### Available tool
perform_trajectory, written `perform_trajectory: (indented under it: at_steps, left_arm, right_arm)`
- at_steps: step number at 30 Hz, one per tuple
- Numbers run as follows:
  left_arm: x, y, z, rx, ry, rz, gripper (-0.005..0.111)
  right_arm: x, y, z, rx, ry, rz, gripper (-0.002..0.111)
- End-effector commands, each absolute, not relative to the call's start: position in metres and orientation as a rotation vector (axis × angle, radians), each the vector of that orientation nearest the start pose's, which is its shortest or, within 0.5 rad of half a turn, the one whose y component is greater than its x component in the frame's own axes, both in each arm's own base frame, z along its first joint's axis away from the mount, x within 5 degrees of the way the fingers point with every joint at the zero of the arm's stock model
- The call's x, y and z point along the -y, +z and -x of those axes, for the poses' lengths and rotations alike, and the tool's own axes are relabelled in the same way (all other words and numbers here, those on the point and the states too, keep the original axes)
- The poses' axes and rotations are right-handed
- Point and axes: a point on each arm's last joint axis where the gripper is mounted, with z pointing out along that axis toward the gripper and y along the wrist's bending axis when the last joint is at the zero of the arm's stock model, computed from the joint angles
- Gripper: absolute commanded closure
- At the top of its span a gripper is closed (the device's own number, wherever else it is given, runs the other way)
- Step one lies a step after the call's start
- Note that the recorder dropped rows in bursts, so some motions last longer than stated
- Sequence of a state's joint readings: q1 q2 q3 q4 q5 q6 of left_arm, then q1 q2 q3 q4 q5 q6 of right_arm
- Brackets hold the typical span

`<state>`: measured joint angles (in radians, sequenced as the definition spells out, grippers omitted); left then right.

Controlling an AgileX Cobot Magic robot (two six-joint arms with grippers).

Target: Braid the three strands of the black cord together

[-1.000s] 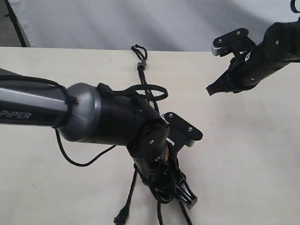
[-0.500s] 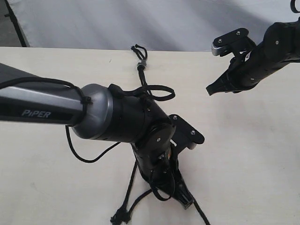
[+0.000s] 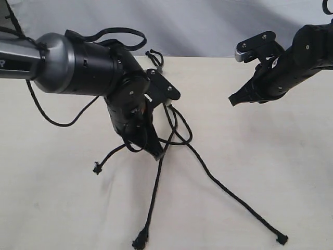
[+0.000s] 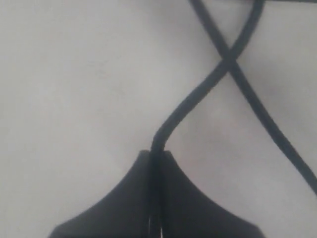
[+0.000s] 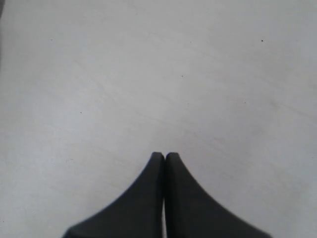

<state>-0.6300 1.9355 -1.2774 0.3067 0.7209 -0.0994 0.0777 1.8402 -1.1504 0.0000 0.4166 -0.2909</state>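
Desk point(image 3: 291, 172): pale, matte, carries the cord
Left arm point(image 3: 78, 65): silver and black, reaches across the middle above the cord's upper part
Right arm point(image 3: 307, 52): black, raised over the desk's right side, well apart from the cord
Black cord point(image 3: 151, 198): looped end point(image 3: 152, 53) at the far desk edge
Three strands point(image 3: 244, 207): fanned toward the near edge, knotted tips spread left, centre and right
Left hand point(image 4: 154, 153): clamped on one strand point(image 4: 198, 94), which crosses another
Right hand point(image 5: 164, 156): fingers pressed together, holding nothing
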Motion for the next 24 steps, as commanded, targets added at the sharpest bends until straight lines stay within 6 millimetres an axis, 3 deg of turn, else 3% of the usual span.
perform_trajectory:
  at_steps: [1, 5, 10, 15, 20, 24]
  left_arm:
    - [0.202, 0.141, -0.328, -2.610, 0.137, -0.984, 0.107]
    - [0.201, 0.116, -0.321, -2.628, 0.110, -1.006, 0.107]
    - [0.211, 0.110, -0.305, -2.738, 0.033, -0.919, 0.107]
    - [0.252, 0.110, -0.271, -2.735, -0.127, -1.040, 0.107]
    - [0.304, 0.118, -0.228, -2.542, -0.170, -1.339, 0.107]
    - [0.314, 0.145, -0.225, -2.448, -0.123, -1.354, 0.107]
  right_arm:
    - [-0.027, 0.182, -0.379, -2.542, -0.083, 0.471, 0.108]
    - [-0.027, 0.182, -0.379, -2.542, -0.083, 0.471, 0.108]
    - [-0.027, 0.182, -0.380, -2.538, -0.083, 0.470, 0.108]
    - [-0.027, 0.182, -0.380, -2.538, -0.083, 0.467, 0.108]
    - [-0.027, 0.182, -0.380, -2.538, -0.083, 0.467, 0.108]
    - [-0.027, 0.181, -0.378, -2.554, -0.081, 0.470, 0.108]
